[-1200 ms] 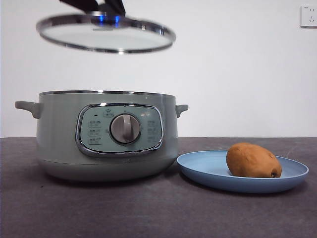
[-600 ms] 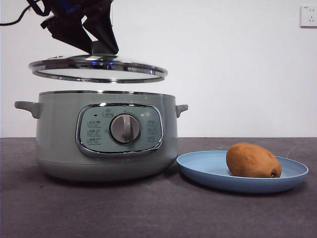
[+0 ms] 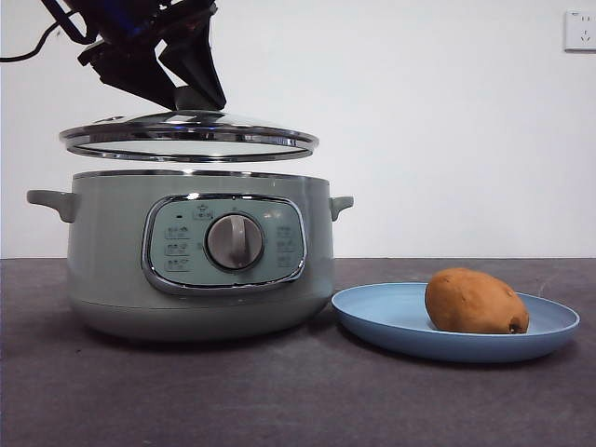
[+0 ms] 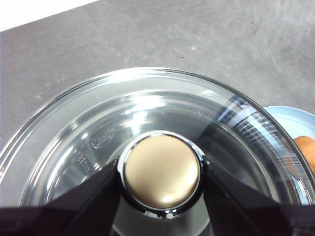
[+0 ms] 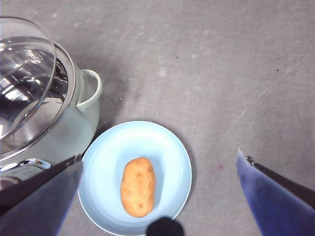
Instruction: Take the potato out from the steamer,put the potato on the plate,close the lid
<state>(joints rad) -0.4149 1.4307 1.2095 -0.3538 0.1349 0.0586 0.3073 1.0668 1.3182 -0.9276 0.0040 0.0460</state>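
On plate (image 3: 545, 326) — smooth orange-tan potato (image 3: 476, 302)

Front cam sits low, level with the steamer (image 3: 200, 251), close up. Left wrist cam looks straight down onto the lid (image 4: 147, 147), super near. Right wrist cam looks down from higher, beside the steamer; all three catch the plate (image 5: 135, 177).

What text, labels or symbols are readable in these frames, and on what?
No text reads clearly anywhere.
Steamer control panel: small icons and marks around the dial, too small and blurred to read.
Lid glass: a small oval embossed stamp, illegible.
Potato, plate: no markings.
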